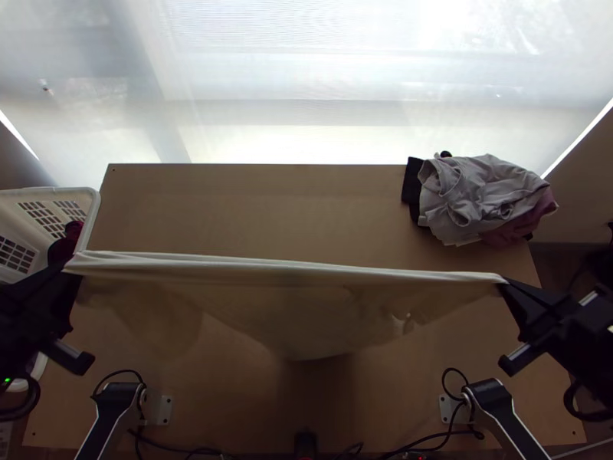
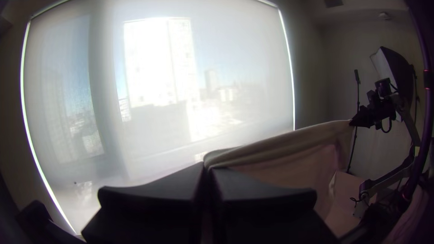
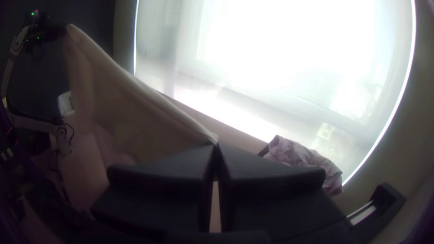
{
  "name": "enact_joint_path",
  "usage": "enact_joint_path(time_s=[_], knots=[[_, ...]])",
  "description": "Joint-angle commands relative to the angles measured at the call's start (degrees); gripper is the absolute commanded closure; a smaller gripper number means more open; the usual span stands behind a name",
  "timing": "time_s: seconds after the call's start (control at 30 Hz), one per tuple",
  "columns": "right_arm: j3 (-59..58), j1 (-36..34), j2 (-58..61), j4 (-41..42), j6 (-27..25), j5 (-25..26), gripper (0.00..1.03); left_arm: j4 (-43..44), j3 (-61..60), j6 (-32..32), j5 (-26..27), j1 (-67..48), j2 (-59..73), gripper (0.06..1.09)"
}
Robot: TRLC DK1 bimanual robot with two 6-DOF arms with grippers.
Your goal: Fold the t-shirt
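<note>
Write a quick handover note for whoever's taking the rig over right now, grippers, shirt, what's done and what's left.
Left gripper: shut on one end of the shirt's upper edge.
Right gripper: shut on the other end.
Shirt: stretched between them over the table, hanging down; can't tell if its lower part touches.
Done: both ends gripped, edge drawn out.
Left: probably lay it down, smooth it, then fold.
Nearby: clothes pile, basket.

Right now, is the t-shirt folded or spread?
Spread, not folded: the t-shirt hangs stretched along its upper edge between left gripper and right gripper, the rest drooping below.
</note>
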Motion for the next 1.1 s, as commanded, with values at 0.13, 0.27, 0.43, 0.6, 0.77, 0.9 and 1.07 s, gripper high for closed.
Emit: enact_joint_path(time_s=[0.13, 0.27, 0.43, 0.6, 0.77, 0.9, 1.07], knots=[[10.04, -5.78, -0.67, -2.90, 2.65, -5.90, 1.00, -0.63, 2.13, -5.02, 2.67, 1.52, -3.59, 1.04], [2.84, -6.57, -0.41, -1.58, 2.82, -8.18, 1.00, 1.57, -9.03, -6.25, 6.53, 2.66, -5.96, 1.04], [-5.60, -5.16, 5.04, 4.74, 3.53, -9.50, 1.00, 8.25, -21.78, -7.57, 10.05, 2.22, -4.47, 1.04], [-7.80, -0.07, 16.38, 13.18, 3.97, -9.42, 1.00, 15.11, -23.89, -3.70, 9.96, -1.12, 8.10, 1.05], [-2.17, 2.83, 34.75, 20.74, 2.47, -9.42, 1.00, 23.72, -17.47, -3.44, 9.96, -4.37, 27.52, 1.05], [4.59, 1.34, 52.42, 25.40, -0.25, -9.33, 1.00, 27.41, -8.86, -1.85, 9.96, -4.46, 48.00, 1.05], [23.05, -1.12, 75.09, 24.96, -2.63, -9.42, 1.00, 25.92, 7.14, 1.31, 9.35, -2.79, 70.06, 1.05]])
